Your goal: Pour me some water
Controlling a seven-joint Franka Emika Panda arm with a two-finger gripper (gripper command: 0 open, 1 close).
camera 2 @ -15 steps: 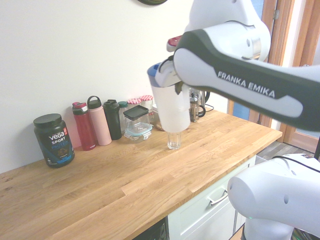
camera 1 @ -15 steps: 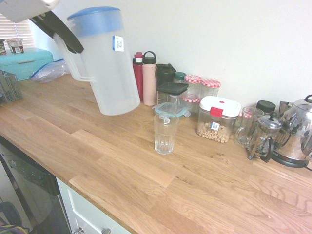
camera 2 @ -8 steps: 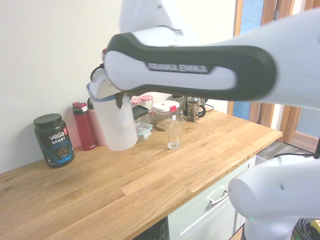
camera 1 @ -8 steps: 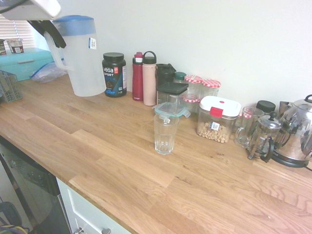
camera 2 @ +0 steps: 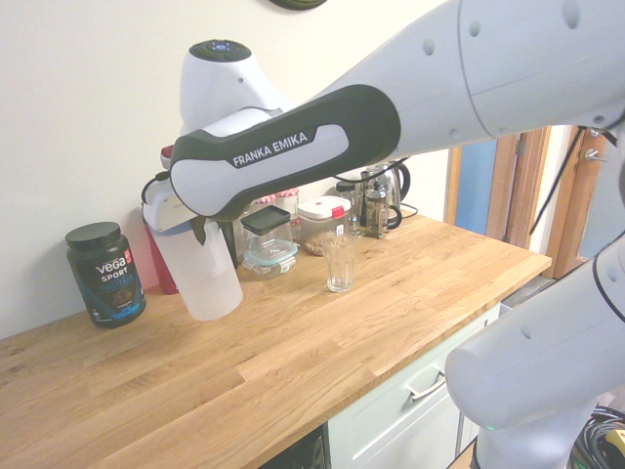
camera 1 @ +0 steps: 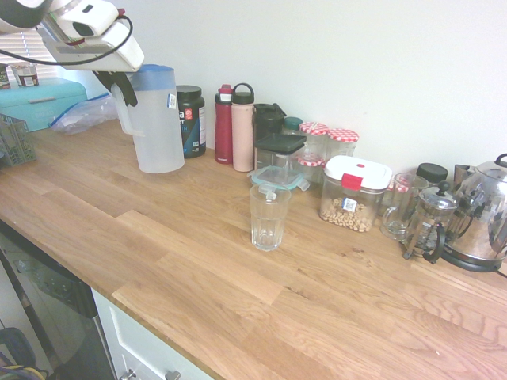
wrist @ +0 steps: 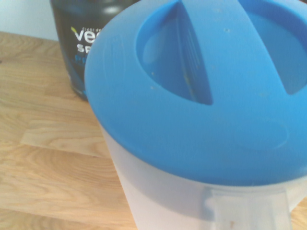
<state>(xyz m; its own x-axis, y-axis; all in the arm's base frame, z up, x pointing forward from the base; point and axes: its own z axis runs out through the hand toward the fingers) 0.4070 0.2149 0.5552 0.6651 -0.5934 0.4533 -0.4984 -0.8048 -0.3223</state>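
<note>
Frosted-white jug (camera 1: pixel 158 119) with blue lid (wrist: pixel 201 91) is held upright above the worktop (camera 1: pixel 198 237) surface, beside the black Vega tub (camera 2: pixel 105 273). End effector (camera 1: pixel 123 83) is clamped on the jug handle. Glass (camera 1: pixel 268 216) stands well apart.

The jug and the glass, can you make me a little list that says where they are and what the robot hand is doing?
jug: frosted white jug with blue lid, upright, near the wall end of the wooden counter
jug contact: base in the air above the counter
gripper: gripper shut on the jug's side handle
glass: clear ribbed glass stands alone in front of the containers, apart from the jug
water in glass: a little at the bottom
behind jug: black Vega tub
</note>
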